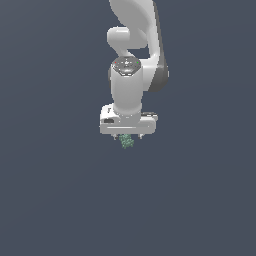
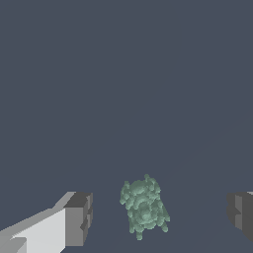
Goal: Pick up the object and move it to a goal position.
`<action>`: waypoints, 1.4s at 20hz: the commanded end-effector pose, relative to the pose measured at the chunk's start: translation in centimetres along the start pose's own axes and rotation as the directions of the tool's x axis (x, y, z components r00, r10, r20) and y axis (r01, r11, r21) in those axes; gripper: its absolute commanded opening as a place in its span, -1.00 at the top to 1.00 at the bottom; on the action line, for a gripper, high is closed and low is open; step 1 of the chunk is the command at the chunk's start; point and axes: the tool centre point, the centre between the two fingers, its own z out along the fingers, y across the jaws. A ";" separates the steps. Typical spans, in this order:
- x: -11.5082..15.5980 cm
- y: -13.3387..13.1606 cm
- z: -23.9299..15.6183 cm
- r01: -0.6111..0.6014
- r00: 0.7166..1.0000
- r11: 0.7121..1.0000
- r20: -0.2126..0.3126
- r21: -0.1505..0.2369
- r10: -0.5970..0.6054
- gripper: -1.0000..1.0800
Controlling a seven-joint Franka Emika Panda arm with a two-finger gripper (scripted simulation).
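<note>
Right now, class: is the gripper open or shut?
Open. In the wrist view the gripper has its fingers apart, with the green clump lying untouched between them.

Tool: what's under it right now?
Under the tool sits the pale teal-green clump, between the open fingers with a gap on each side. In the exterior view the tool body covers the clump's top; whether it rests on a surface cannot be told.

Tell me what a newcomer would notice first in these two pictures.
The white arm hangs down the middle of the exterior view against a plain dark ground. Just below its gripper sits a small bumpy teal-green clump. In the wrist view the clump lies between the two spread fingers, touching neither.
</note>
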 end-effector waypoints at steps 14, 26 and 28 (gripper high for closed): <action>-0.4 2.4 -0.2 0.006 1.000 1.000 0.012 -0.010 -0.006 -0.92; -1.8 2.1 1.7 0.073 0.997 0.997 0.017 -0.010 -0.073 -0.92; -2.5 1.9 2.6 0.105 0.994 0.994 0.020 -0.010 -0.104 -0.92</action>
